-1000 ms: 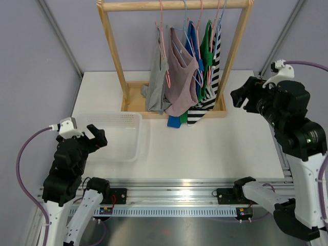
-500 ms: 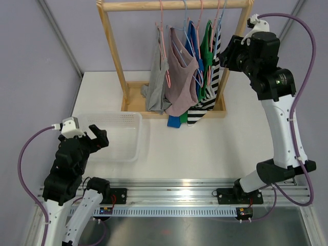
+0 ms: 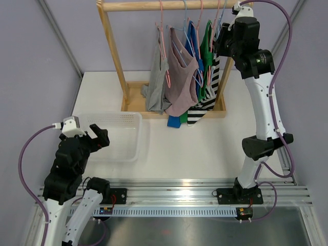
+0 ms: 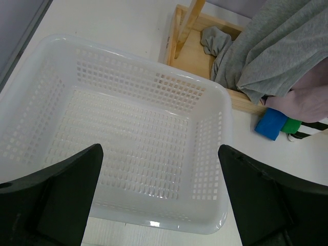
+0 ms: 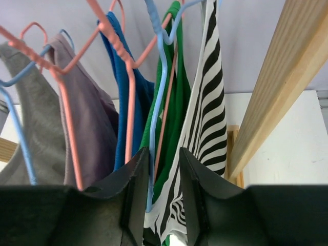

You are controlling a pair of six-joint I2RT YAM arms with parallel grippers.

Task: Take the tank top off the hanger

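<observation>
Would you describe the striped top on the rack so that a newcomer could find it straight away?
Look to the wooden clothes rack at the far edge of the white table. The black-and-white striped tank top hangs last on the right of its rail, beside the green top. It alone is striped; its neighbours are plain colours.

White perforated plastic basket (image 3: 118, 117) near left on white table (image 3: 205, 143), light wooden clothes rack (image 3: 114, 51) behind it at far centre, hung on its rail from left to right grey top (image 3: 156, 82), mauve top (image 3: 180, 82), blue top (image 3: 192, 38), green top (image 3: 207, 51), black-and-white striped tank top (image 3: 216, 66)
</observation>
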